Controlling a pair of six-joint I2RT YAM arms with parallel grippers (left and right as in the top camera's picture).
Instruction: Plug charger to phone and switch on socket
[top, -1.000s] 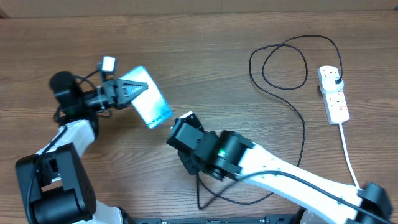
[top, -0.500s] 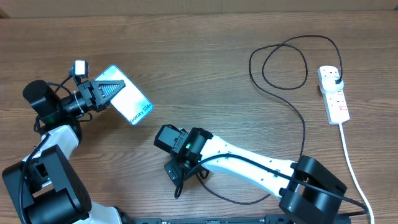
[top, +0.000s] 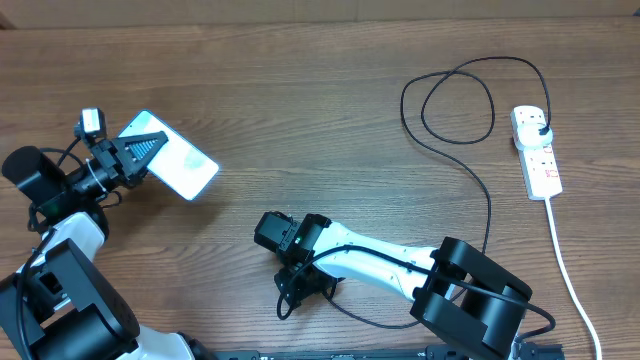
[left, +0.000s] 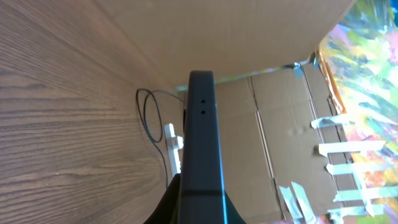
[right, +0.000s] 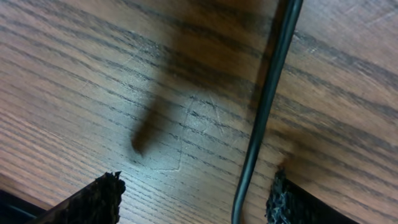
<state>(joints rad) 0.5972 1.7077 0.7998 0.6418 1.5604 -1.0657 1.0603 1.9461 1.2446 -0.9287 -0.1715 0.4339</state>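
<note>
Phone (top: 178, 167): at the left side, held tilted, screen up, by one end.
Left gripper (top: 138, 155): closed on the phone.
Charger (top: 489, 215): its plug (top: 541, 128) sat in the socket; the wire looped across the table (top: 300, 100) toward the front edge.
Right gripper (top: 295, 288): low over the table, jaws apart, the charger's wire running between them unpinched.
Socket (top: 536, 150): far right, well apart from the phone.

The phone (top: 172, 166) is at the left side of the table (top: 320, 90), in the left gripper (top: 148, 150). The power strip (top: 538, 160) lies at the far right. The cable (top: 489, 215) plugs into its rear end, loops to its left, then runs forward to front centre, passing between the fingers of the right gripper (right: 193, 196).
</note>
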